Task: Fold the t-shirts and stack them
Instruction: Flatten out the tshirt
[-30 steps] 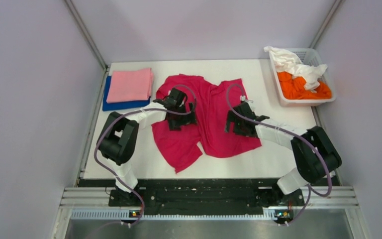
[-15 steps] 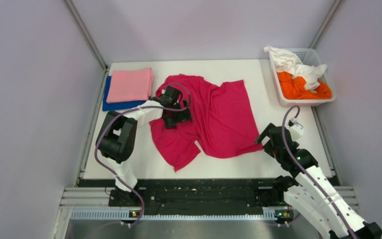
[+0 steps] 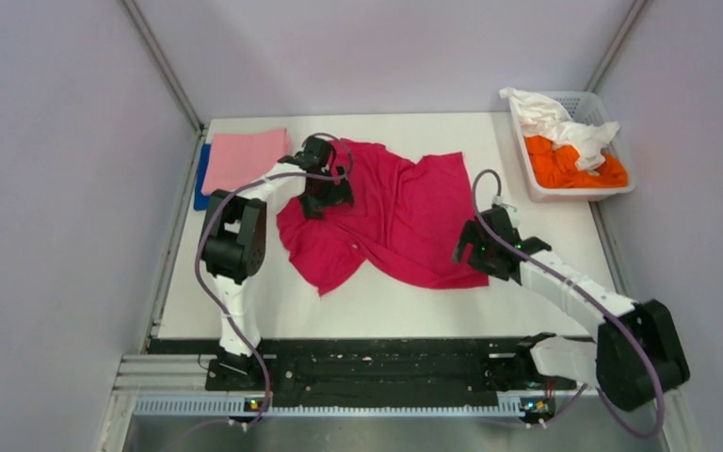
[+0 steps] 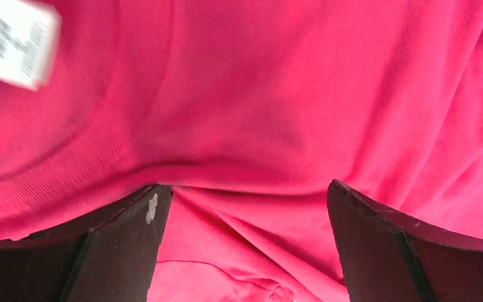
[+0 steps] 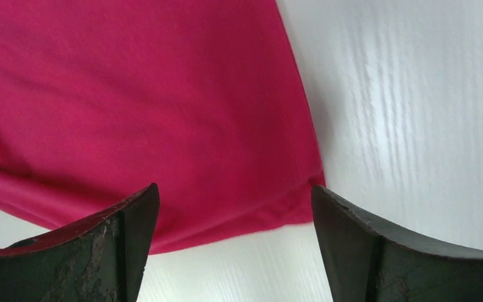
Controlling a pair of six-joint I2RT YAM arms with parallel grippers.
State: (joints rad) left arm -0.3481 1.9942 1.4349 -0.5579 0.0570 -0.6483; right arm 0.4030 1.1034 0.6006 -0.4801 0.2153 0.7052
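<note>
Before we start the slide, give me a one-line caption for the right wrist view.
Open right gripper over a corner of the magenta-red t-shirt lying on the white table.

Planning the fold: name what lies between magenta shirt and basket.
Bare white table, under the right arm's cable loop; top view shows it.

White tabletop (image 3: 414,306) bears a spread, rumpled magenta-red t-shirt (image 3: 405,226). Left of it lies a folded pink cloth on a blue one; far right, a basket (image 3: 574,194).
</note>
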